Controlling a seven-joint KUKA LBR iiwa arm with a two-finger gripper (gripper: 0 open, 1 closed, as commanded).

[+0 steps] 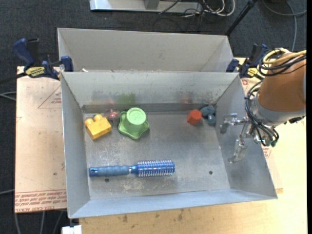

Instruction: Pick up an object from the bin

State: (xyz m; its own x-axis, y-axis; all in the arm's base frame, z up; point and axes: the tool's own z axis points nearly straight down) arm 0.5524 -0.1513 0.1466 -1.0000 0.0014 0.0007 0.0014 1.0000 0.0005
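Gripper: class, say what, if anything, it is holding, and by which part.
Nothing. The gripper is open over the right wall of the bin, with nothing between its fingers; the orange block lies apart from it.

Nothing legible is coming through at this moment: no text, label, brand, number or sign is showing clearly enough to read on anything in view.
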